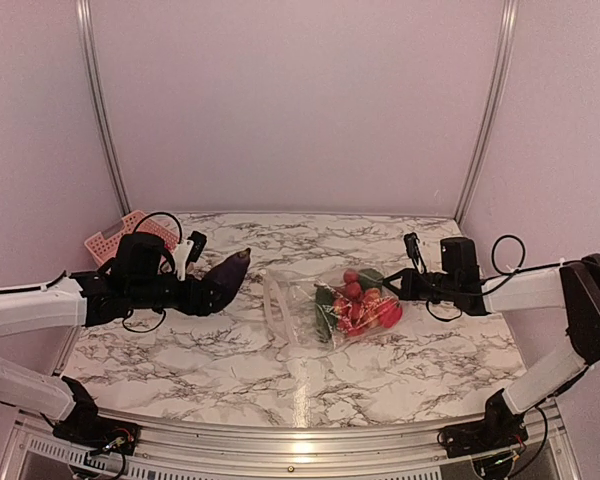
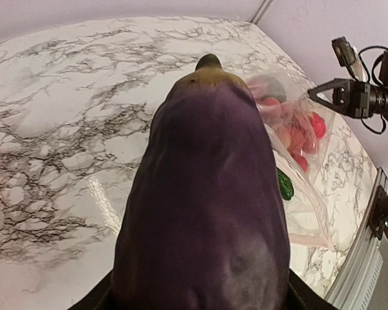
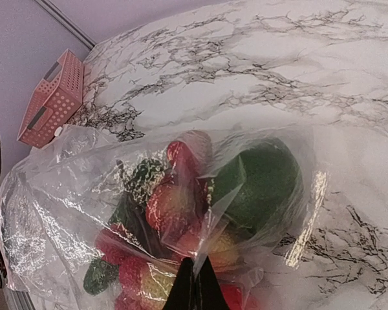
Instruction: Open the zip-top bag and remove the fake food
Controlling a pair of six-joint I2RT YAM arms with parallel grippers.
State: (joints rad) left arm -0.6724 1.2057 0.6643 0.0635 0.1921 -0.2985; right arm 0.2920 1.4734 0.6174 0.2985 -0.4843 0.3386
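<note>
- The bag (image 1: 285,305) lies flat on the table (image 1: 210,365), between the two claws. Its zip strip (image 1: 272,300) runs along the left edge, so the mouth faces the left arm. Whether the strip is parted cannot be told.
- The toy food (image 1: 358,303) sits inside the bag, bunched at the end opposite the zip strip. The pieces are mostly red, with some dark green. Judgement: most of the removal is not yet done.
- The right claw (image 1: 394,288) sits at the right edge of the bag, fingers closed together. The right wrist view shows film gathered at the tips, so the claw appears to pinch the closed end. Probable purpose: to anchor the bag against sliding while items leave through the mouth.
- The left claw (image 1: 212,288) hangs left of the bag, above the table, jaws spread and clamped on an eggplant (image 1: 232,270). The eggplant is outside the bag, stem end pointing away from the claw.
- A pink basket (image 1: 115,238) stands beyond and left of the bag, at the far corner. Judgement: it is a likely drop point for the eggplant.
</note>
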